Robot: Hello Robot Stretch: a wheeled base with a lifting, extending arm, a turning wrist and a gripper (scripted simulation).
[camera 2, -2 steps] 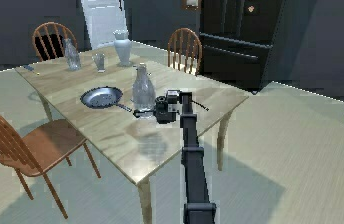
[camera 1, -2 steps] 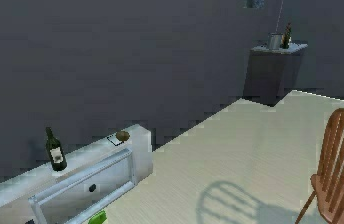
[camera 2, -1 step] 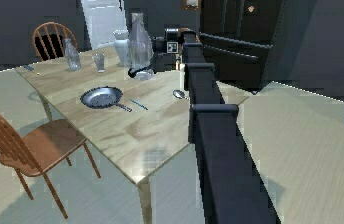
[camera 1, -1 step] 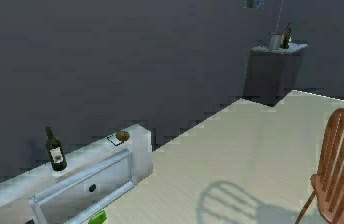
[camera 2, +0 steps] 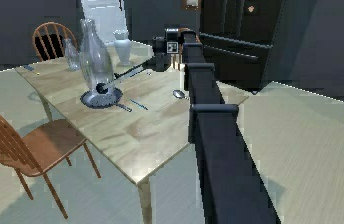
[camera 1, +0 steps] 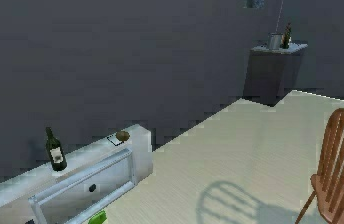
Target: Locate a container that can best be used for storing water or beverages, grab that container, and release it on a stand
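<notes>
On the wooden table in the arm side view a tall clear glass bottle stands by a dark round plate. My arm reaches out over the table, and the gripper lies just right of the bottle, with tabletop things at and behind it. I cannot tell whether it holds anything. In the forward view a dark bottle stands on a pale counter at the left. Far off at the upper right, a dark stand carries another bottle and a pale cup.
Two wooden chairs flank the table, which also bears a pale vase and a spoon. A dark cabinet stands behind. The counter has a sink and a small brown lump. A chair is at the right.
</notes>
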